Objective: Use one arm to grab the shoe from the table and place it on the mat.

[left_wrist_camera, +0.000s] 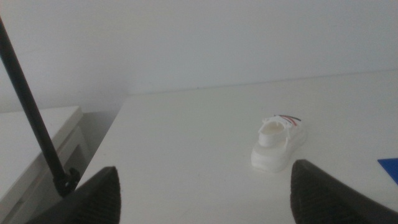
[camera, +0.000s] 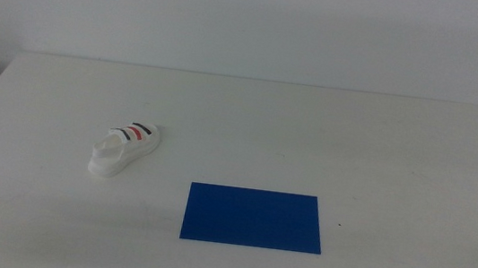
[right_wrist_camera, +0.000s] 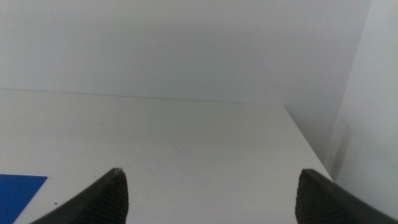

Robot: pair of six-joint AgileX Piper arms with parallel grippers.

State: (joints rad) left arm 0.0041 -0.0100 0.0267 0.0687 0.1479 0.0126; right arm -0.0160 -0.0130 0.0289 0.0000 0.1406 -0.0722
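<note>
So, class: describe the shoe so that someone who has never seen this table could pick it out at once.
Start at the big white table and find the blue mat near its front edge. The shoe lies apart from the mat, to its left and a little farther back. It is small and white, with dark and red stripes.

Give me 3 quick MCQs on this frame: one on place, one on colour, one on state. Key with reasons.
1. Where does the shoe lie relative to the mat in the middle view?
A. on it
B. left of it and farther back, apart
C. right of it

2. What colour is the mat?
A. deep blue
B. red
C. green

3. How does the left pincer stand?
A. shut on the shoe
B. open, holding nothing
C. shut on the mat

Key: 1 B, bare table shows between them. 2 A, solid blue rectangle. 3 B, jaws wide apart in the left wrist view, shoe beyond them. The right pincer waits, also open.
</note>
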